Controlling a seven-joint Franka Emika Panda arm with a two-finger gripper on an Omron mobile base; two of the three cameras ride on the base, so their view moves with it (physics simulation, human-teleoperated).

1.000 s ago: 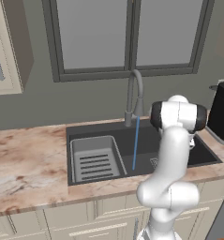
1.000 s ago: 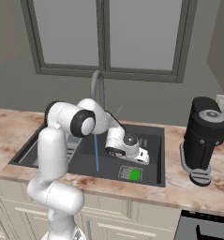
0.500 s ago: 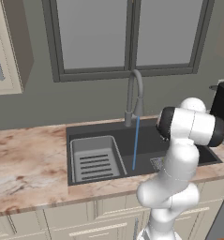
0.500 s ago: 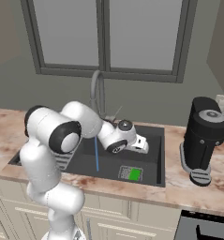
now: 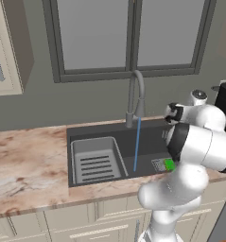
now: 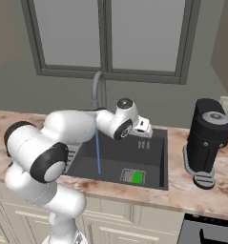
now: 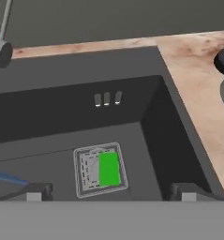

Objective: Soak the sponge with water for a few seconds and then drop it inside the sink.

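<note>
The bright-green sponge lies flat on the square drain grate on the floor of the dark sink. The sponge sits at the basin's front right, and it also shows in the left base view, beside my arm. My gripper hangs above and behind it, open, its two tips wide apart with nothing between them. In the right base view the gripper is up near the sink's back wall. A thin blue stream of water falls from the faucet, left of the sponge and apart from it.
A lighter grey ribbed rack insert fills the sink's left part. A dark coffee machine stands on the marble counter right of the sink. A window runs behind the faucet.
My hand has lifted up and back from just over the sponge toward the sink's rear. The sponge stays on the grate and the water keeps running.
</note>
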